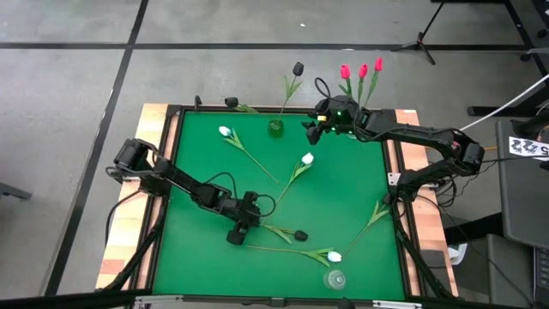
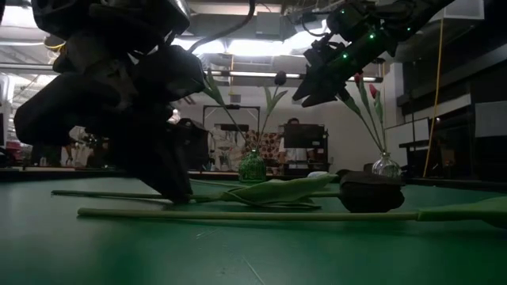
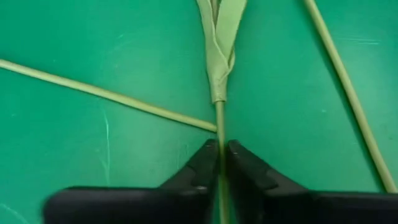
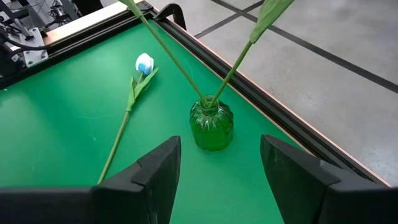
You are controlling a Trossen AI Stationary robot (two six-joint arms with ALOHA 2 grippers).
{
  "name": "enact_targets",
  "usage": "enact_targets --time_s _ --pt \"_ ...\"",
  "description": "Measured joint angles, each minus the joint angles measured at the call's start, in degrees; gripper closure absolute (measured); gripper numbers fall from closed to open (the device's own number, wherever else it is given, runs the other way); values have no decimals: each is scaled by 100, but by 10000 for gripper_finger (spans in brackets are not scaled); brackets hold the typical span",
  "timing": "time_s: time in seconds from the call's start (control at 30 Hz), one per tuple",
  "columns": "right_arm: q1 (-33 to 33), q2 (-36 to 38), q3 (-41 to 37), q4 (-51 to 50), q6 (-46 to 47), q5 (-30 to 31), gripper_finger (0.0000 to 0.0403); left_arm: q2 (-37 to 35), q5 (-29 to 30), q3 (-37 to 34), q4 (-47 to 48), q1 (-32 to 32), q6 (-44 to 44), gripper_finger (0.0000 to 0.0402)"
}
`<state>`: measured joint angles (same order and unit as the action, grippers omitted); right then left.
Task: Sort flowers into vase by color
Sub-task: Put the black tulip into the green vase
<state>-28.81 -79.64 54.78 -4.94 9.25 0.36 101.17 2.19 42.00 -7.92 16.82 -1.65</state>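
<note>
My left gripper [image 1: 238,232] is down at the mat, shut on the stem of a black tulip [image 1: 299,233] that lies flat near the table's middle. My right gripper [image 4: 219,142] hangs open above and just short of the green vase [image 4: 211,125], which holds two stems with black heads [image 1: 298,67]. Three red tulips [image 1: 362,70] stand in a clear vase [image 2: 386,166], hidden under the right arm in the high view. White tulips [image 1: 307,159] lie flat on the mat, one [image 4: 143,63] beside the green vase. My left gripper pinches the black tulip's thin stem [image 3: 220,134] between its two fingertips [image 3: 205,163], below the leaf [image 3: 221,37] and far from the head. The fingers slant down from above onto the mat. The stem runs on ahead of them and the whole flower lies on the table.
A second clear vase [image 1: 334,279] stands near the mat's near edge. A white tulip [image 1: 334,256] with a long stem lies just in front of the held one, and another stem [image 1: 376,215] lies toward the right edge. A raised dark frame [image 4: 249,81] borders the mat.
</note>
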Motion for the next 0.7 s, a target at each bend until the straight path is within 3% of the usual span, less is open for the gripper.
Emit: enact_targets --time_s 0.07,0.33,0.53,0.7 --pt "1 0 0 1 1 0 182 2 24 -2 0 0 -49 393" --pt "-1 95 5 79 145 -153 182 -181 168 -35 -59 -12 -687 397" --pt "-5 278 175 129 143 -255 182 -635 194 -35 -46 -158 -1183 398" --pt "-8 630 319 172 143 -349 182 -1235 674 -30 -39 -363 -1352 398"
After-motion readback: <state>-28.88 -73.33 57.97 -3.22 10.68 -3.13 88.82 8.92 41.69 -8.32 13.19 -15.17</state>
